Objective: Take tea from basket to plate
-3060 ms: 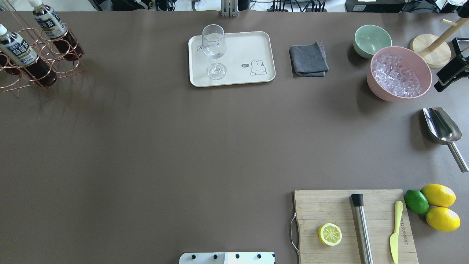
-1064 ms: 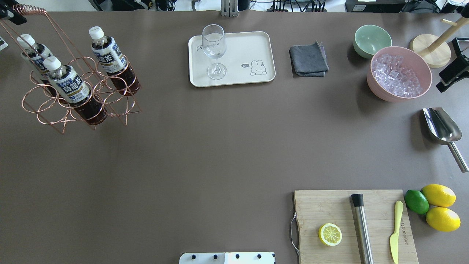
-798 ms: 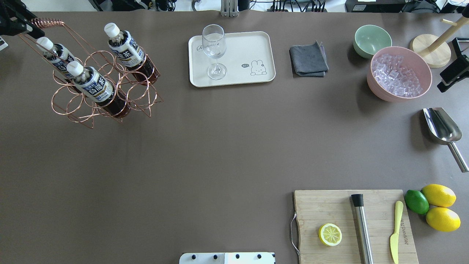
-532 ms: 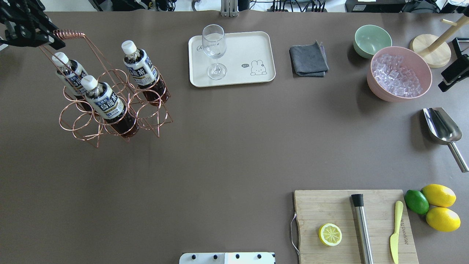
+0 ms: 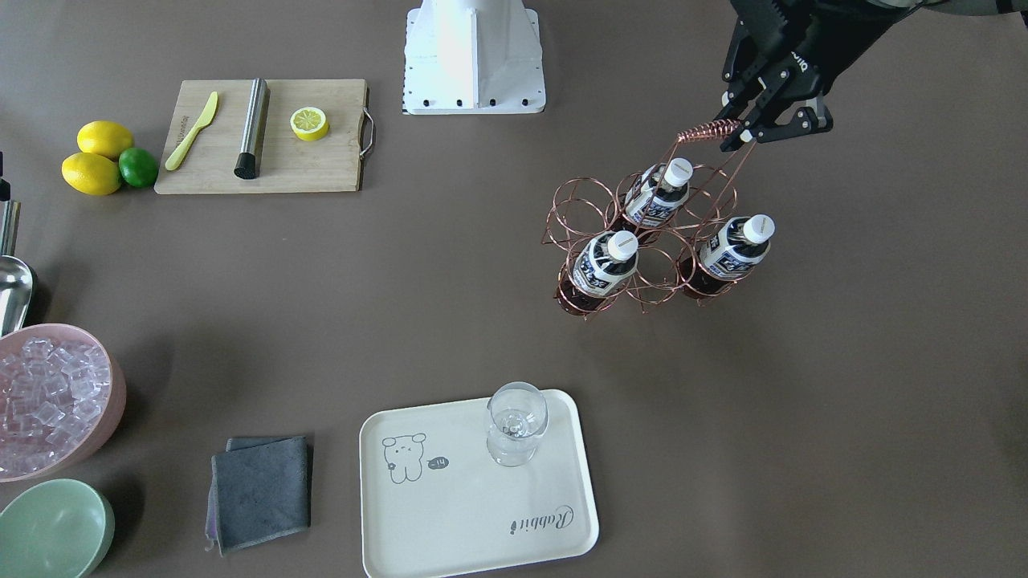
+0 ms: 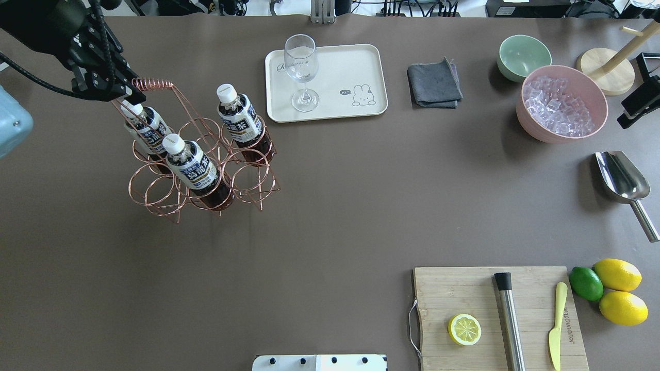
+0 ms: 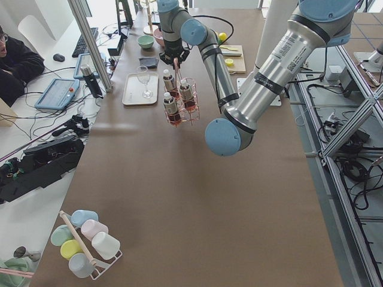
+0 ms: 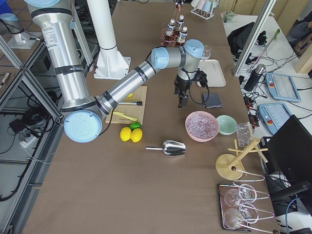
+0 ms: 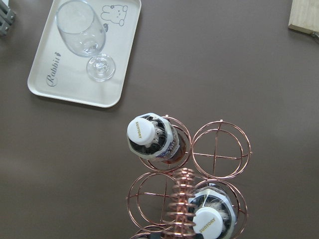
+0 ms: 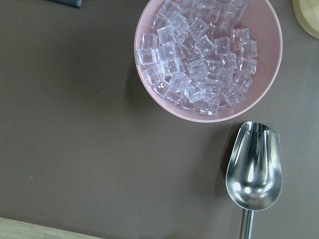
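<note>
left gripper [image 6: 128, 94] is clamped on the coiled handle of the basket [image 6: 153, 83]. Three tea bottles stand in its cells, and the tea [image 6: 238, 119] in the corner cell is nearest the plate [image 6: 361, 62]. The basket is near the plate, not touching. A wine glass [image 6: 301, 67] stands on the plate. right gripper [image 6: 635, 105] is by the pink bowl [image 6: 531, 121]; can't tell whether it's open.

Brown table [image 6: 330, 221] carries plate [image 6: 335, 62], grey cloth [image 6: 434, 84], green bowl [image 6: 523, 55], pink bowl [image 6: 531, 130], scoop [image 6: 621, 178], cutting board [image 6: 454, 293], lemons [image 6: 616, 274], lime [image 6: 586, 283].
</note>
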Motion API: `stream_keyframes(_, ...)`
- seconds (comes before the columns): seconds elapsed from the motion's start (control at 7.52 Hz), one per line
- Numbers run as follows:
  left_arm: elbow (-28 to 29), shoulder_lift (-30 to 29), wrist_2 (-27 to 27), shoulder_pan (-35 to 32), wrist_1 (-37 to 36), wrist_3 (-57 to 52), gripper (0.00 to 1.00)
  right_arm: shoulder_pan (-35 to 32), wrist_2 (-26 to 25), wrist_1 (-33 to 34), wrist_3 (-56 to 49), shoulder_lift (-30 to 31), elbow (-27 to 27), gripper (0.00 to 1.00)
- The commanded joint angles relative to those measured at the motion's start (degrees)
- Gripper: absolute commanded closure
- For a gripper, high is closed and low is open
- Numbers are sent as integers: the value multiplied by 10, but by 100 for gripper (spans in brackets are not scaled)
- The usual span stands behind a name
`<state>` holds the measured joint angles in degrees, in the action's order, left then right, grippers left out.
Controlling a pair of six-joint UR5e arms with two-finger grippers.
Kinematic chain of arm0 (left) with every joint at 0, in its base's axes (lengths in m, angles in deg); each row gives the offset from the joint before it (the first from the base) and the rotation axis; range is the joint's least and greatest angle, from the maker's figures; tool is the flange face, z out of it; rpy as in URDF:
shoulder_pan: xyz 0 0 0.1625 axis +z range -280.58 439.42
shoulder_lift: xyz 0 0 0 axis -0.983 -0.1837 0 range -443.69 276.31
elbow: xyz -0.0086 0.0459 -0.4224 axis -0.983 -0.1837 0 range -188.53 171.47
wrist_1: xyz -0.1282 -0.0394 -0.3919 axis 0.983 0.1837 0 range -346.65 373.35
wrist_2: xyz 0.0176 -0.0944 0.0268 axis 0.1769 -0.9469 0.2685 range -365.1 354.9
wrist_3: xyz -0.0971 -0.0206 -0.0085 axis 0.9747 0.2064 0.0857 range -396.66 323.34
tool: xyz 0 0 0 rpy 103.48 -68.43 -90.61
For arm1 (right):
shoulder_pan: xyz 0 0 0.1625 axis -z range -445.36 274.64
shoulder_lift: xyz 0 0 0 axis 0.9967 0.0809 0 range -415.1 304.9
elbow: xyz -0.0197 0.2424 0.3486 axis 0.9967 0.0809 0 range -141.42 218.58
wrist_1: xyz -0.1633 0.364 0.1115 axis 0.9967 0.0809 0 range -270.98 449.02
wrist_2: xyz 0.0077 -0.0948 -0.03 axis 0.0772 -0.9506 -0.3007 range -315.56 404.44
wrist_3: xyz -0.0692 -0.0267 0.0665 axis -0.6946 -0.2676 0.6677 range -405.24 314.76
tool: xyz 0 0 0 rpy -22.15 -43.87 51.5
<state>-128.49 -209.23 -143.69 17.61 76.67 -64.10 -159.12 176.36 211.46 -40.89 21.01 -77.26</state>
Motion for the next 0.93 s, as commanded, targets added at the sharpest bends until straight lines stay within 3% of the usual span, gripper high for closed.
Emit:
stream_keyframes(0.0,-1,-7,-4,19,9,45,100,1,1,0,0,0,-4,0)
stream_keyframes(0.53,0,-44,-3,86,44,155,100,-1,1,10,0,0,-4,0)
stream_keyframes(0.8,3,-44,-1,110,62,157,100,-2,0,16,0,0,-10,0)
